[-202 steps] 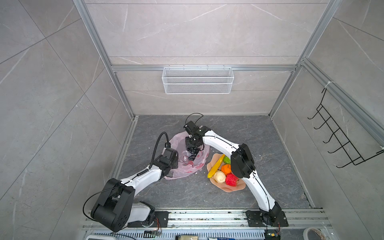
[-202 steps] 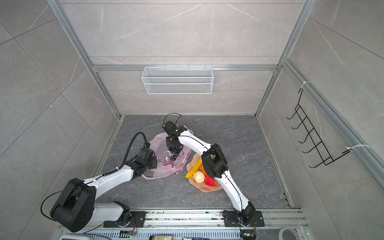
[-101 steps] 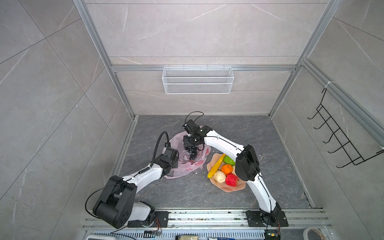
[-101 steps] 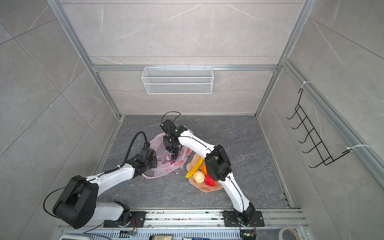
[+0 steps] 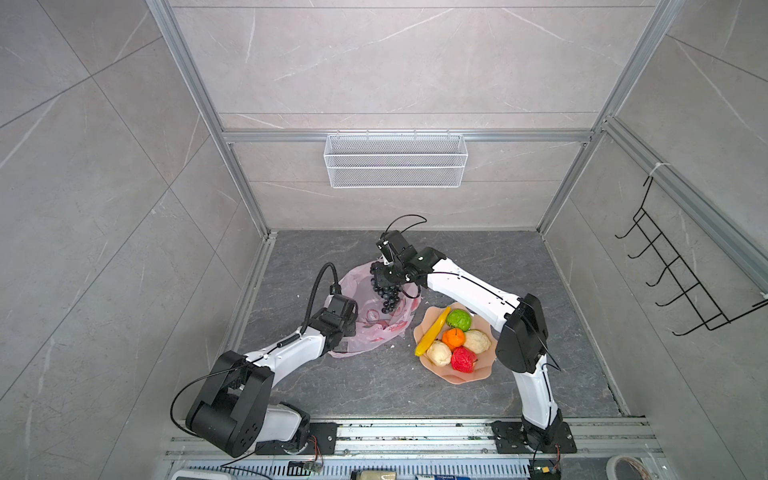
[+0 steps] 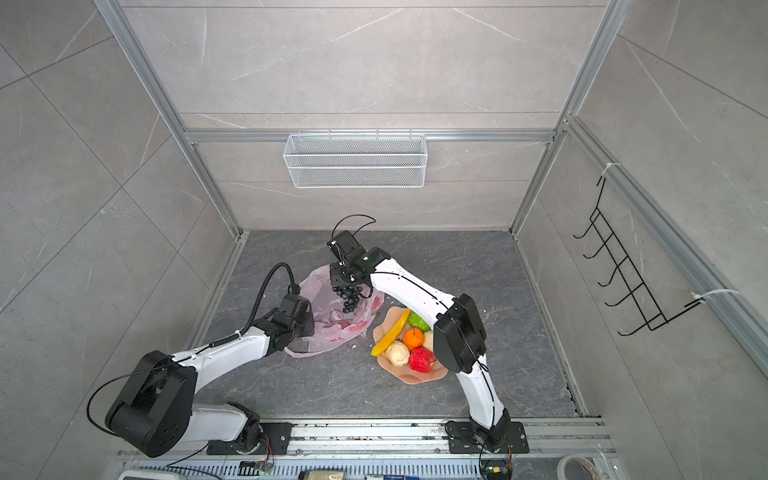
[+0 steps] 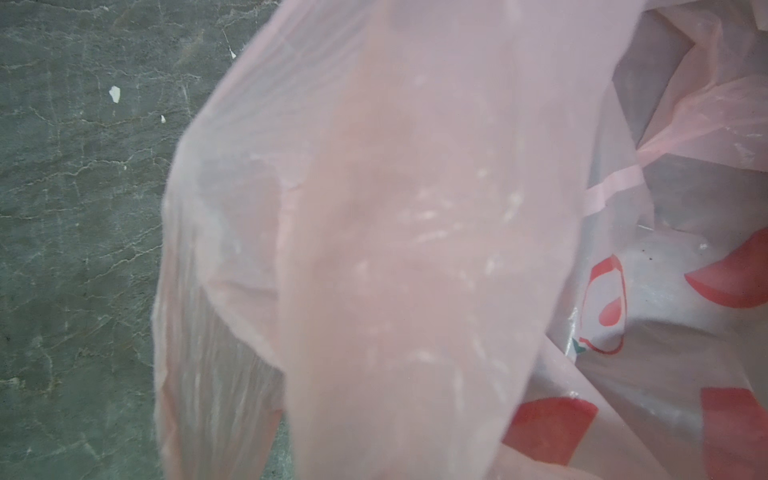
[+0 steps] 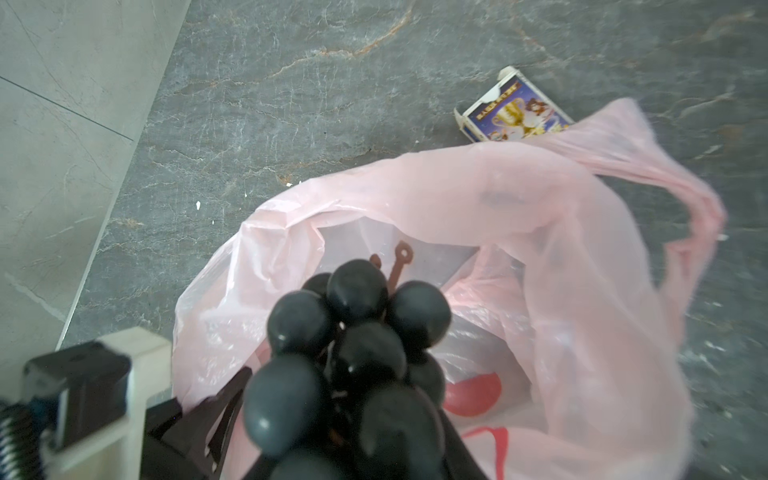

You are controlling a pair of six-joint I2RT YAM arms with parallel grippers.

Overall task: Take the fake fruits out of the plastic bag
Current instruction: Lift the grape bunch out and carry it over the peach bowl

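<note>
Grape bunch [image 5: 387,296], dark purple, hangs from the right gripper [image 5: 384,277], whose jaws stand narrow, clamped on the top grapes. In the right wrist view the black jaws flank the cluster on both sides, and a brown stem tip [image 8: 397,268] pokes out past the far grapes. Bunch is over the open mouth of the plastic bag [image 5: 376,330], raised off the bag's floor; whether its lowest grapes are clear of the rim I cannot tell. Bag is thin pink film with red print, lying crumpled on the dark grey worktop [image 5: 374,386], one loop handle trailing away from the mouth. Left gripper [image 5: 351,326] sits at the bag's near-left edge, jaws closed. Its tips are hidden in both top views, and the left wrist view is mostly filled by pink film stretched close to the lens, so I cannot see whether film is pinched. Right of the bag, just beside it, a peach scalloped plate [image 5: 478,377] carries six fruits packed close together: banana [image 5: 432,332] along the bag-side rim, green fruit [image 5: 458,320] at the back, orange [image 5: 453,337] in the middle, two beige fruits [image 5: 477,340], red fruit [image 5: 463,360] at the front. Small blue printed carton [image 8: 515,110] lies flat on the worktop beside the bag, one corner under the film near the handle.
</note>
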